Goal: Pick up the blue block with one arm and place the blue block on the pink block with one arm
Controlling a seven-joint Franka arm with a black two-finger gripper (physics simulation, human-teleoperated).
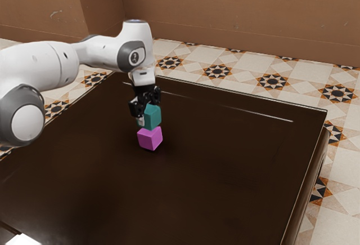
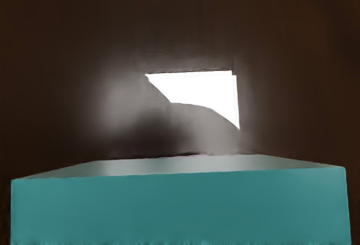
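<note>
A teal-blue block (image 1: 152,115) is held just above the pink block (image 1: 150,138), near the middle of the dark table (image 1: 225,166). My black gripper (image 1: 145,111) reaches down from above with its fingers on two sides of the blue block, shut on it. In the wrist view the blue block (image 2: 180,205) looms large just under my hand, hiding the pink block beneath it.
The dark table's far edge (image 1: 236,101) and right edge (image 1: 315,160) border a patterned tile floor (image 1: 270,70). A bright reflection (image 2: 202,96) shows on the table surface beyond the block. A brown wall stands behind.
</note>
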